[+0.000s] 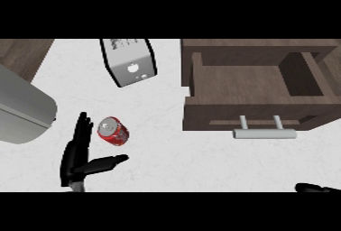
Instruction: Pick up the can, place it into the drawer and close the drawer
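One red can (113,131), silver-topped, sits just beside the open, straight-fingered left hand (73,155) on the white counter (200,158).

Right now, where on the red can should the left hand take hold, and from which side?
Grip the red can round its curved red wall, mid-length, not its silver end. Likely best to come from its left, where the open left hand lies beside it, fingers along one side, thumb below; the round body suits a wrap.
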Robot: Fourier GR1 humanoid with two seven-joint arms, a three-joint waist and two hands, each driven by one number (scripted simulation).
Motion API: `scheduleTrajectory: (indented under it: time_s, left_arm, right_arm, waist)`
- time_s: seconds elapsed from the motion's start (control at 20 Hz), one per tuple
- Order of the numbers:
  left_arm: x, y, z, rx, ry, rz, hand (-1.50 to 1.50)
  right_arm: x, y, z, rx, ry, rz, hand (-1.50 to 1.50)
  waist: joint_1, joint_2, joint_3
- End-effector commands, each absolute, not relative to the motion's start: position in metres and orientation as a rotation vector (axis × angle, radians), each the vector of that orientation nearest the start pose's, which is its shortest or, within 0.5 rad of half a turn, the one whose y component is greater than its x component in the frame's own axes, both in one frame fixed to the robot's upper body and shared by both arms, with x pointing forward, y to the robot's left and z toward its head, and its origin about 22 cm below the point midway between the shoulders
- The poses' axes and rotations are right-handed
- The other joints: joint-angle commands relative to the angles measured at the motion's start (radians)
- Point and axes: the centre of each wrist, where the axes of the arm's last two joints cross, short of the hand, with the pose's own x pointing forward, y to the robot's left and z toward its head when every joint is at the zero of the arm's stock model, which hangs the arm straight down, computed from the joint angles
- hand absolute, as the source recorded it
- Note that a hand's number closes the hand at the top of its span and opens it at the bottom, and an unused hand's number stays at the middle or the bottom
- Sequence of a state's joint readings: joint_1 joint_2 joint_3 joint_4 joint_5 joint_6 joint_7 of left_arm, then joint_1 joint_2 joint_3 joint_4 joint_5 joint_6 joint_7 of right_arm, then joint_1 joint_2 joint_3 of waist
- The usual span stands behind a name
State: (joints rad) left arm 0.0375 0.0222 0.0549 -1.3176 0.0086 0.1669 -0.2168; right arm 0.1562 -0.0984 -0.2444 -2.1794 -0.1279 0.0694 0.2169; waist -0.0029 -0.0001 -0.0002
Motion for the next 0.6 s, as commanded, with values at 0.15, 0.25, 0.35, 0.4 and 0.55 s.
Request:
scheduleTrajectory:
  time_s: [0.15,0.25,0.35,0.4,0.55]
  left_arm:
    - [0.244,0.243,-0.105,0.233,-1.472,0.153,-1.5]
    - [0.24,0.249,-0.102,0.218,-1.473,0.175,-1.5]
    - [0.244,0.259,-0.118,0.228,-1.466,0.189,-1.5]
    - [0.242,0.235,-0.097,0.249,-1.458,0.183,-1.5]
    - [0.231,0.252,-0.128,0.243,-1.443,0.185,-1.5]
  right_arm:
    - [0.163,-0.29,0.118,-0.218,-1.834,-0.069,-1.5]
    - [0.161,-0.294,0.138,-0.211,-1.828,-0.043,-1.5]
    - [0.152,-0.297,0.127,-0.196,-1.848,-0.064,-1.5]
    - [0.161,-0.296,0.124,-0.209,-1.835,-0.047,-1.5]
    - [0.165,-0.305,0.136,-0.211,-1.848,-0.06,-1.5]
  waist:
    - [-0.004,0.001,0.0]
    - [-0.001,0.0,0.0]
    - [-0.004,0.001,0.0]
    - [0.001,0.0,0.0]
    - [0.0,0.0,0.0]
